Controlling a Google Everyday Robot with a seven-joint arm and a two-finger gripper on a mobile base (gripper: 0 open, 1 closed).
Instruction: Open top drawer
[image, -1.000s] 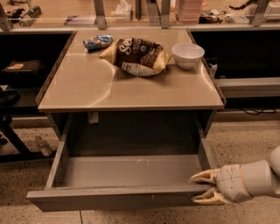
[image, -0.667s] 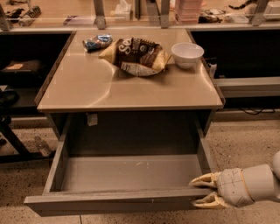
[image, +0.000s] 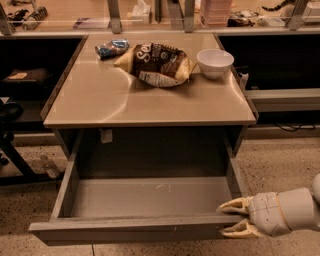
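The top drawer (image: 150, 197) stands wide open across the lower centre of the frame. At lower right the gripper (image: 236, 218) straddles its front panel's right end; more off-centre pulling there could skew it or drag it right out.

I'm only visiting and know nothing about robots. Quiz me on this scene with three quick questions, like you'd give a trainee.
1. True or false: the top drawer is pulled out.
2. The tool, at the drawer's right front corner, straddles: A) the white bowl B) the drawer's front panel C) the chip bag
3. How many things lie on the tabletop?
Key: 1 true; 2 B; 3 three, counting the blue packet.
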